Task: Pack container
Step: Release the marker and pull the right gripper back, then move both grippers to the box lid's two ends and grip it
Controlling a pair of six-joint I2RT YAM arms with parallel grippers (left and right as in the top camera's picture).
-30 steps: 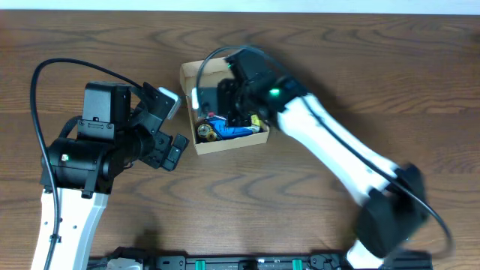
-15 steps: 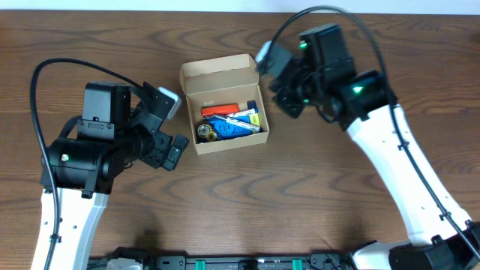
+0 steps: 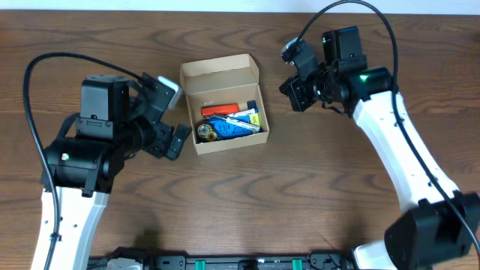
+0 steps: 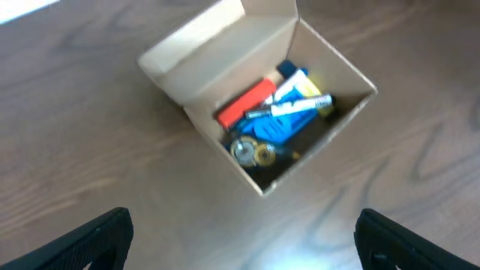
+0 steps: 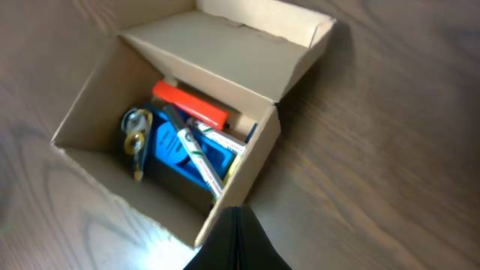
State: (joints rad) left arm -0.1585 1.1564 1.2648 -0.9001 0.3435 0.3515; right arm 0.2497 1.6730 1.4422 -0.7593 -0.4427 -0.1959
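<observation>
on the brown wooden desk [image 3: 240, 217] both arms hang raised at either side, probably to leave the box mouth free. the left gripper [image 3: 175, 142] is spread wide and empty, and the right gripper [image 5: 236, 240] is pressed together, also empty. the small tan-brown cardboard container [image 3: 219, 73] sits near the far edge with its flap lid back, holding a red marker [image 3: 219, 110] and blue-and-white pens [image 3: 241, 120].

A dark brown wooden surface [image 3: 247, 195] fills nearly the whole overhead view, its grain running in long wavy lines from left to right. Along the far edge a thin pale strip [image 3: 225, 4] shows beyond the wood; what it is cannot be told. At the near edge lies a black rail [image 3: 247, 262] with small green parts. In the left wrist view a soft patch of glare [image 4: 300, 247] shines on the wood, and a pale band [image 4: 22, 7] shows in the top left corner.
</observation>
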